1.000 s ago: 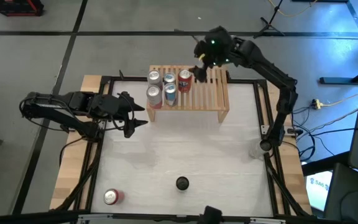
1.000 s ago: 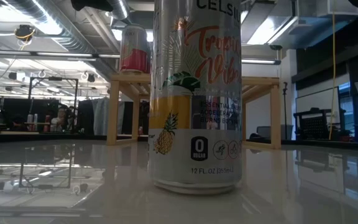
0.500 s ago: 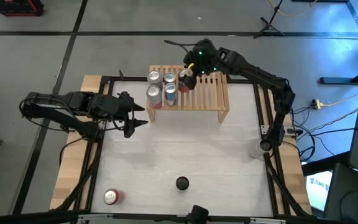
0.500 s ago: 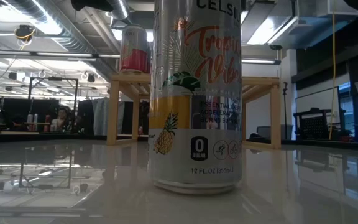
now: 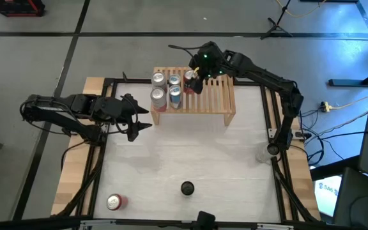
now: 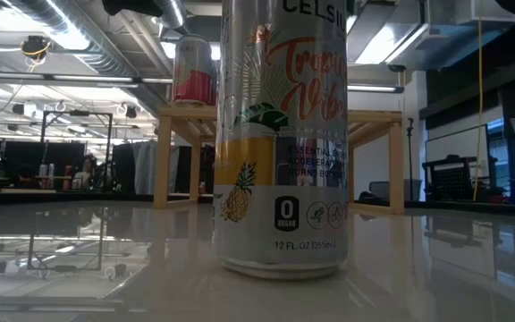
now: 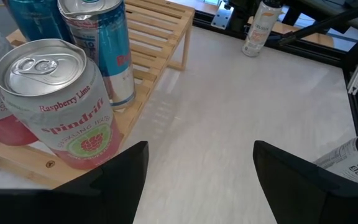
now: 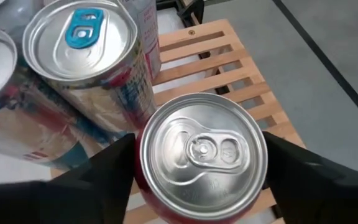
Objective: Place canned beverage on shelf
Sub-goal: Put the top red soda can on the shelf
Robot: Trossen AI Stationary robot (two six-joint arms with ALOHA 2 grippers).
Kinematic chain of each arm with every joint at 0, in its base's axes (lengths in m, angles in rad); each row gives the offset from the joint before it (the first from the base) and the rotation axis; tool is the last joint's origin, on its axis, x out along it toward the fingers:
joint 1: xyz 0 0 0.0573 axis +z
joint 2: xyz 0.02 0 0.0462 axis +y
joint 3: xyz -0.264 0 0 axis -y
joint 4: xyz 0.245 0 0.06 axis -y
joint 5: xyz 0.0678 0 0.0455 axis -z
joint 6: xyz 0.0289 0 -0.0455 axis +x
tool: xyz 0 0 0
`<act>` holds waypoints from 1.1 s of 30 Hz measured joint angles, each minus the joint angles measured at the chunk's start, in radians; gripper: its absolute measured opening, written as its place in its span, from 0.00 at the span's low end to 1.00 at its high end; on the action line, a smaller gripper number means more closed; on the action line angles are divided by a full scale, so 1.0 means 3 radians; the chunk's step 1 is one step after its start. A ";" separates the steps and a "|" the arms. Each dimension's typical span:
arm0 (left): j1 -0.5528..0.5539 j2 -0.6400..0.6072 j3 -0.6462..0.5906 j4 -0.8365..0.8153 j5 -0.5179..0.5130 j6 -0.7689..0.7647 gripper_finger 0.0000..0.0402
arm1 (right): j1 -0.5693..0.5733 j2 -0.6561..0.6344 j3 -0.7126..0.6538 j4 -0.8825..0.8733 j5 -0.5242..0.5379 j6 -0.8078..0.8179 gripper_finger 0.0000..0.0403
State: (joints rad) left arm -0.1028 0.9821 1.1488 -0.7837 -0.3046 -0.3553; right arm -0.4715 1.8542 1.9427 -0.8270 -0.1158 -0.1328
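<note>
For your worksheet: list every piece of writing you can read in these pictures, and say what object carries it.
"CELSIUS" (top cut off), "0 SUGAR", "12 FL. OZ": tall can, low view.
"Raspberry Lime", "spindrift": pink can on the shelf.
"CELS...", partial: the tall can.
Blue can print: too blurred.

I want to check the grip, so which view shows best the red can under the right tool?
The right wrist view: the red can fills it, standing between the right tool fingers on the shelf. The high view shows it small, mostly hidden. The low and left wrist views do not show it clearly.
</note>
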 joint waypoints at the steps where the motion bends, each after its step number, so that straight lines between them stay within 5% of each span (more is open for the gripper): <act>1: 0.0000 0.0000 0.0000 0.0000 0.0000 0.0000 0.70 | -0.0001 0.0000 0.0000 -0.0001 -0.0005 -0.0013 0.68; 24: -0.0001 0.0000 0.0000 -0.0001 0.0029 -0.0025 0.70 | -0.0001 -0.0124 -0.0065 -0.0197 -0.0784 -0.0960 0.64; 33: -0.0001 0.0000 0.0000 -0.0001 0.0026 -0.0027 0.70 | -0.0021 -0.0122 -0.0069 -0.0184 -0.0781 -0.1047 0.75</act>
State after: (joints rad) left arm -0.1030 0.9821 1.1488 -0.7841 -0.2967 -0.3634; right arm -0.4778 1.8175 1.9221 -0.8822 -0.3500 -0.4469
